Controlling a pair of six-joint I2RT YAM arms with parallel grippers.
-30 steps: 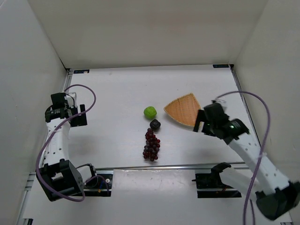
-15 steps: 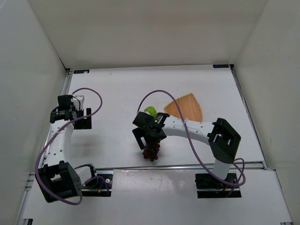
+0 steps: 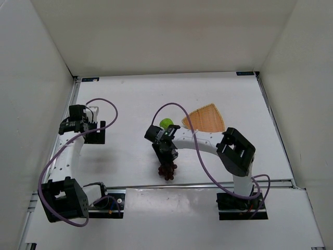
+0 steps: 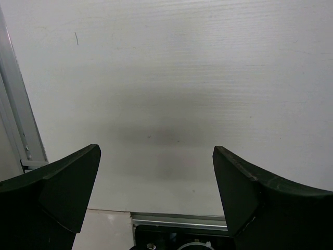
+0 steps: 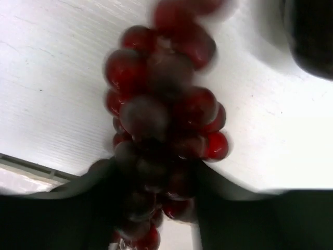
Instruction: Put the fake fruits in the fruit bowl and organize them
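Right wrist view: the right gripper has its fingers drawn in against both sides of the grape bunch. It grips low on the cluster, which lies on the white table. That hold fits the task: the bunch is probably the bulkiest fruit, and pinching it across its width should let it hang together when lifted.

A dark round shape at the upper right edge, just beyond the fingers, is probably the dark purple fruit. From above it is hidden under the right arm.

The green fruit sits just past this gripper on the far side, and the fruit bowl lies further off to its right, holding nothing.

The left gripper hangs wide open over bare table with nothing between its fingers, well away from the fruits, likely parked so it does not crowd the reach.

Count: three fruits, one of each kind, all outside the one bowl; two grippers, one loaded.
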